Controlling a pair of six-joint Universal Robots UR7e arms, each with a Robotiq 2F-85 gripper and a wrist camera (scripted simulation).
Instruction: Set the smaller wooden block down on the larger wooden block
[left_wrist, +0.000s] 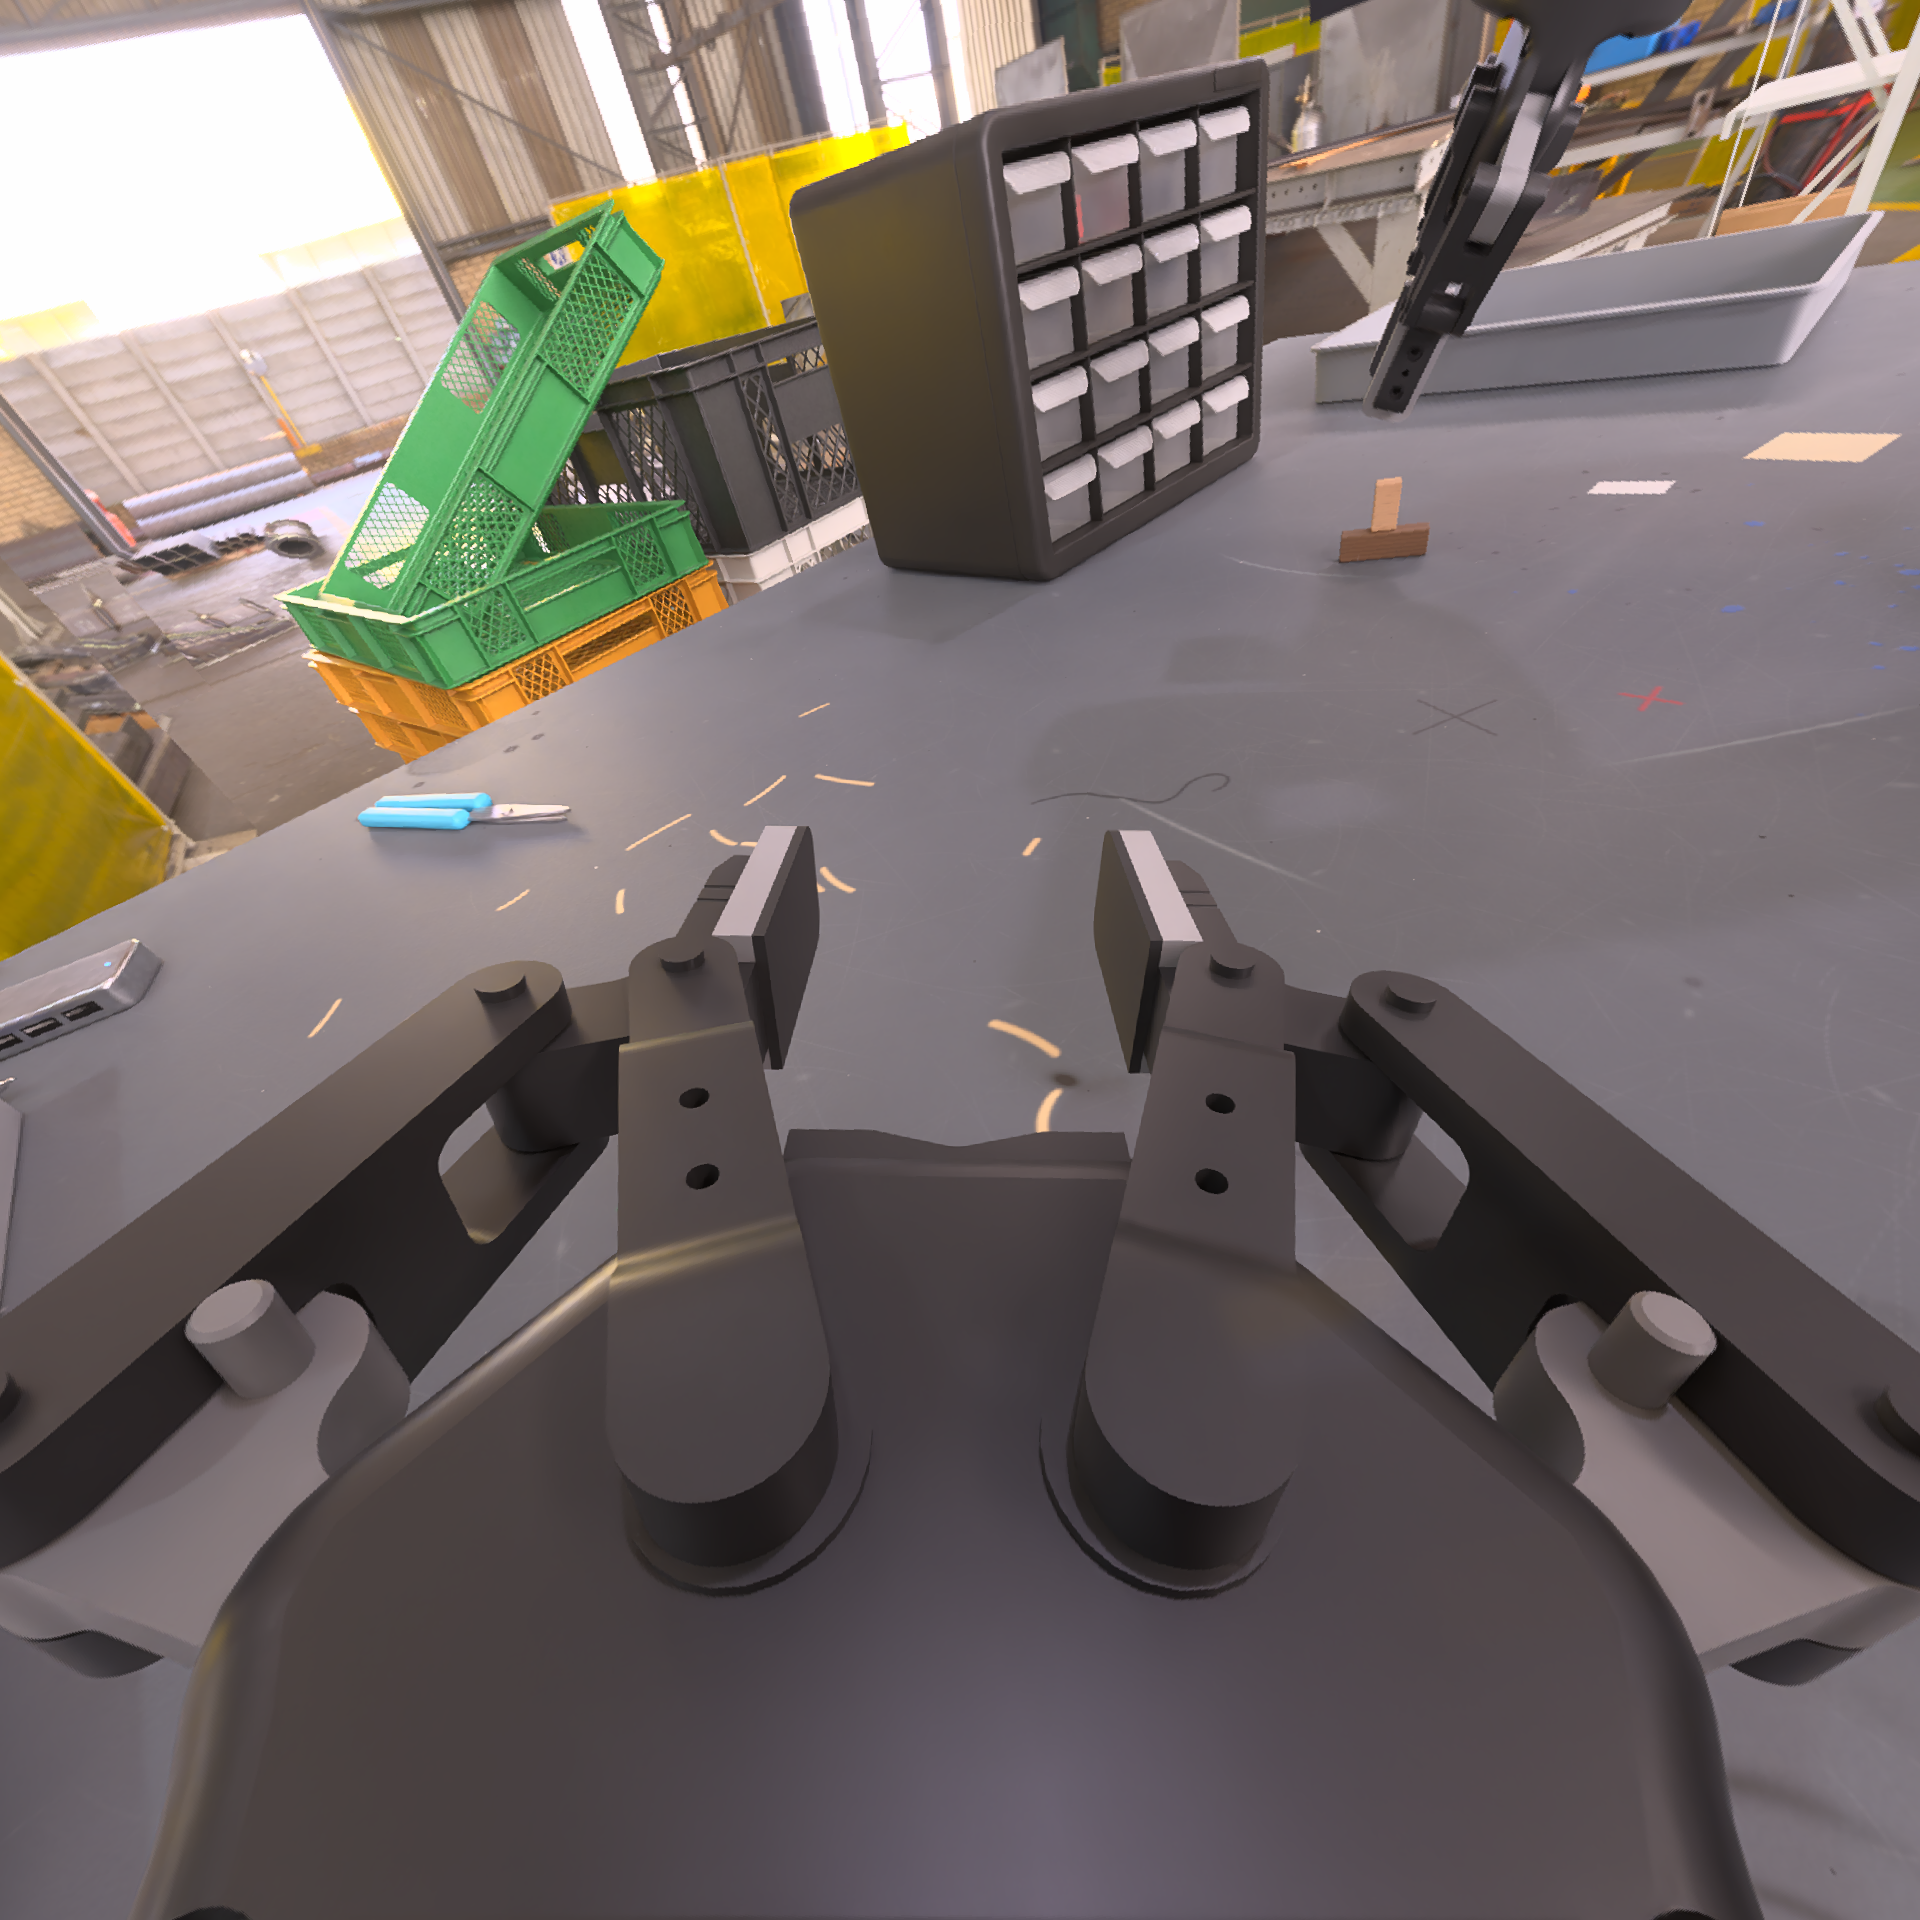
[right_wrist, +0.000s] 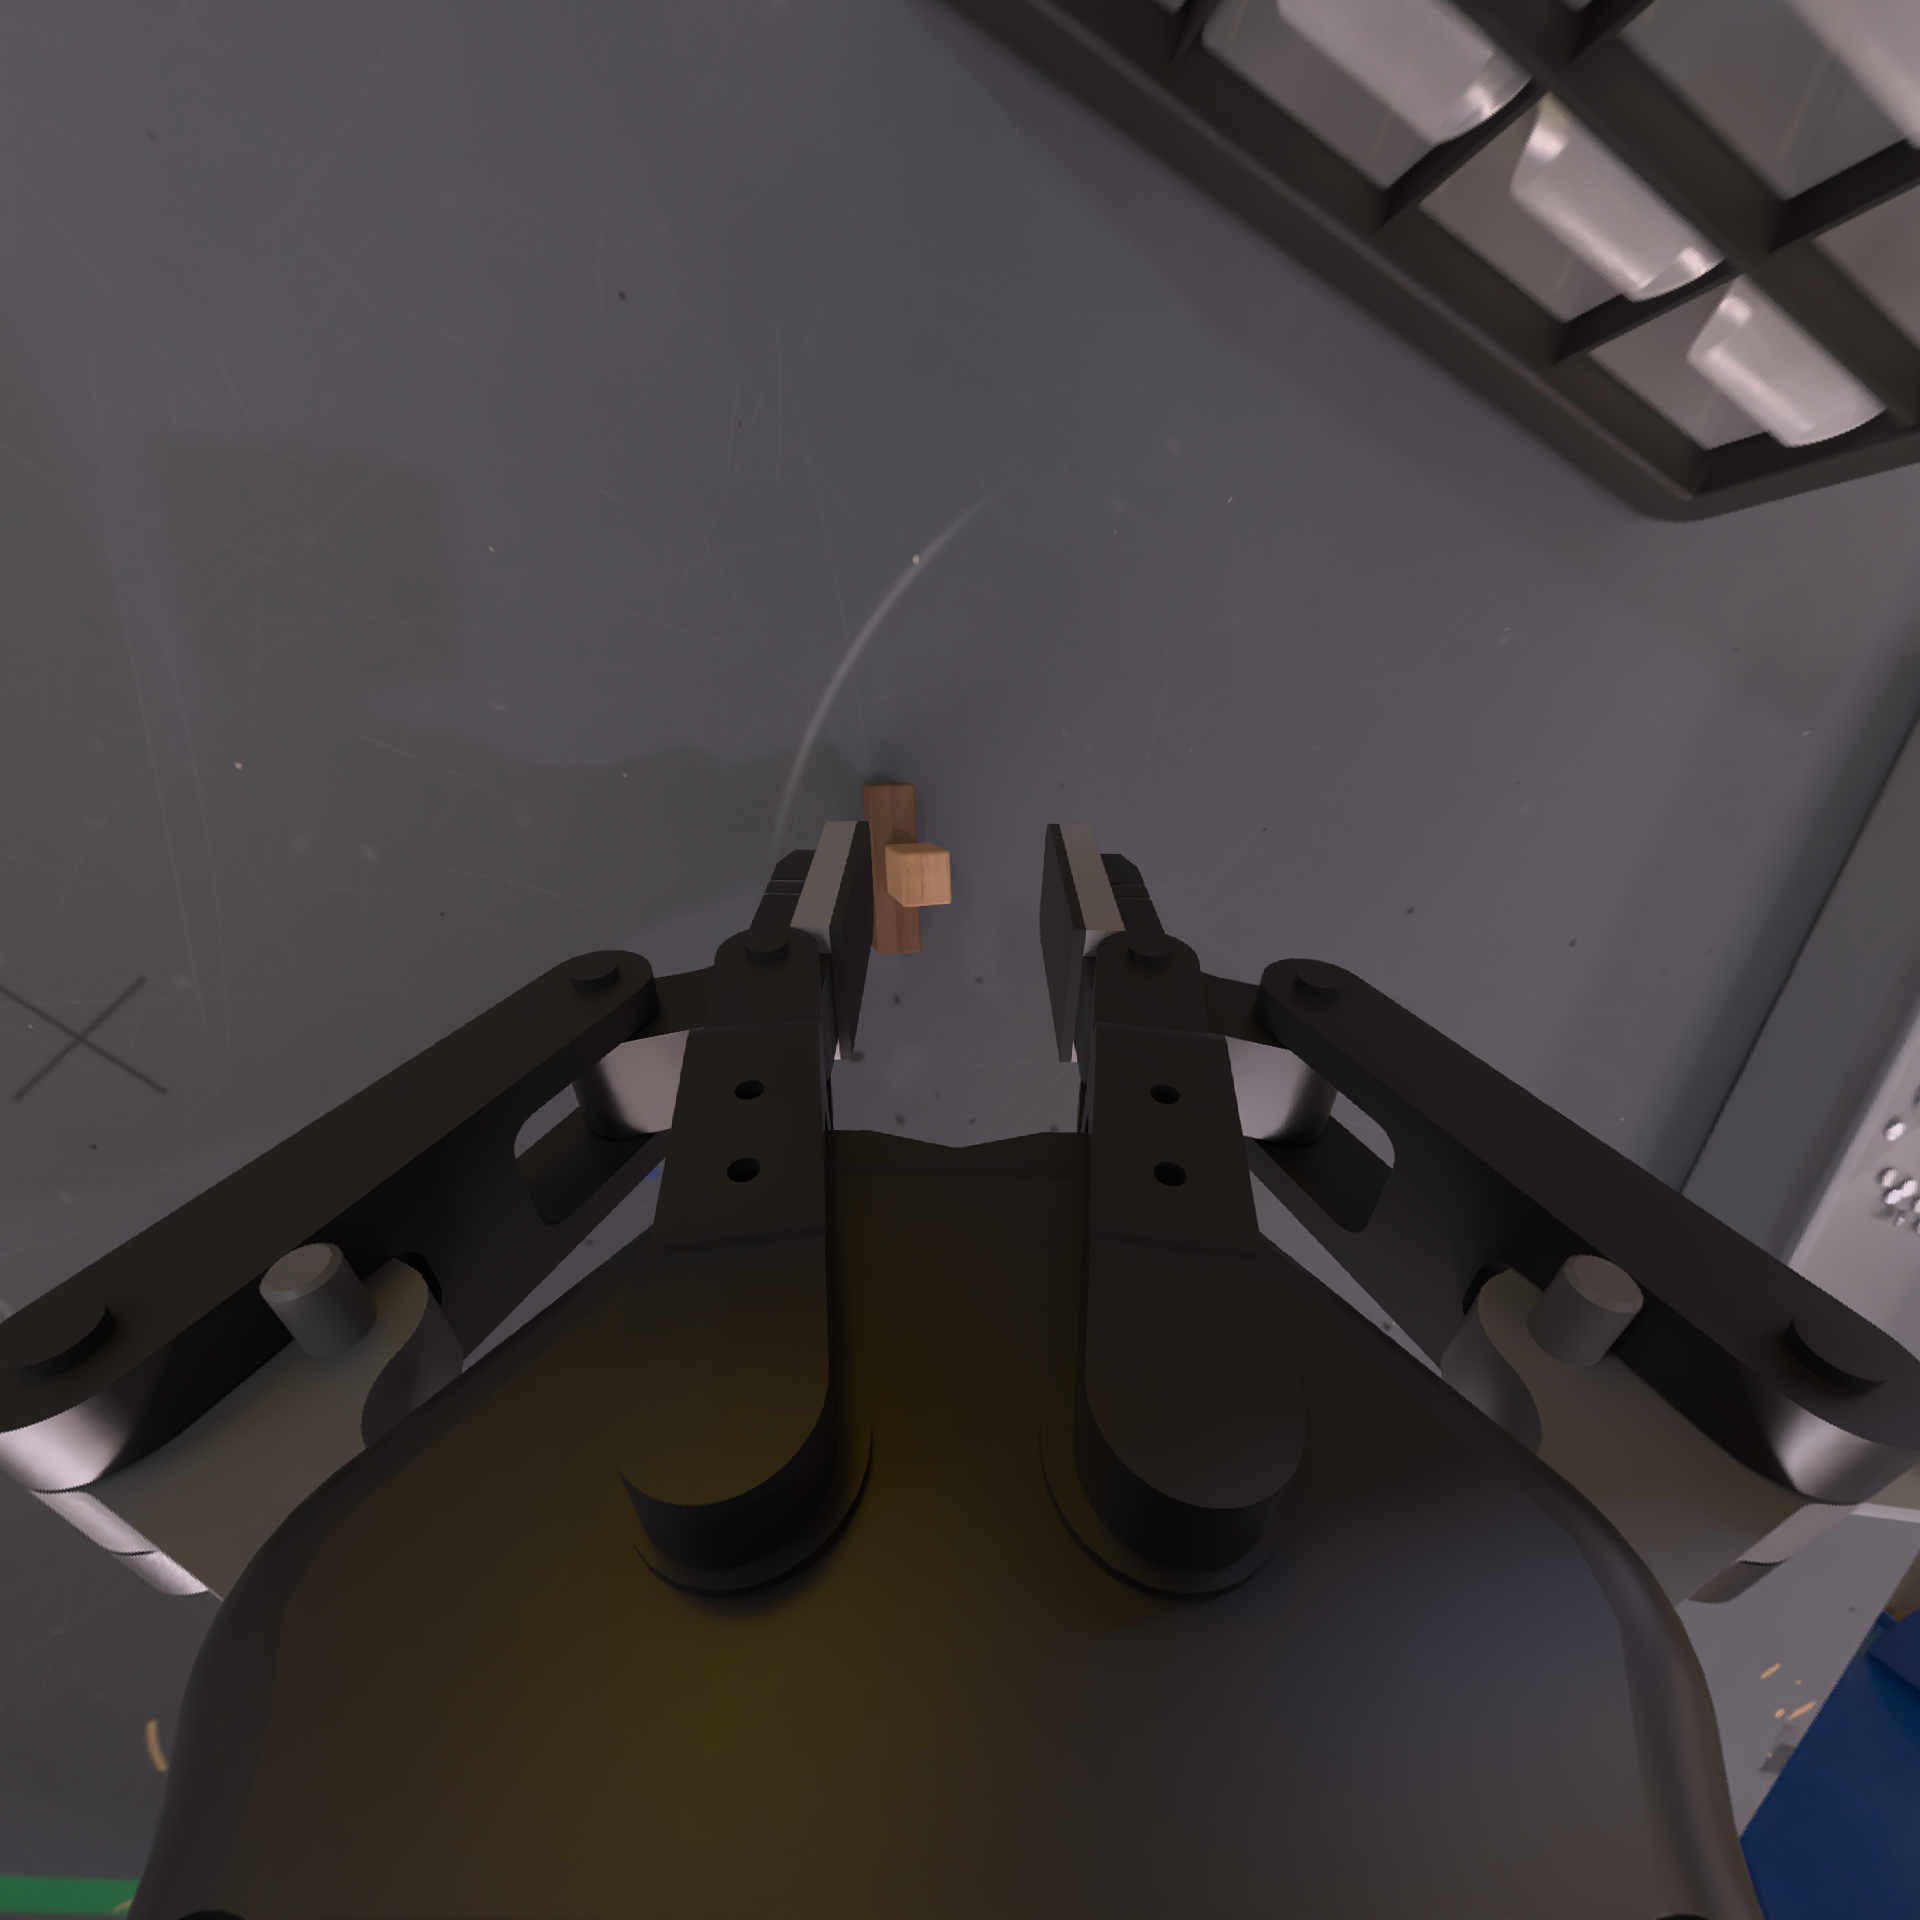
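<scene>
The smaller wooden block (right_wrist: 917, 875) stands upright on the larger wooden block (right_wrist: 894, 808), which lies flat on the grey surface (right_wrist: 416, 520); judging by that stack, the placing looks done. Both sit well below the right end effector (right_wrist: 953, 914), nearer its left finger than its right. That end effector points almost straight down, jaws spread wide and holding nothing, which suits a release and lift away. The left end effector (left_wrist: 956, 935) is also wide and empty, angled low over the surface, with the stack far ahead to its right, beside the dark drawer cabinet (left_wrist: 1039, 332).
</scene>
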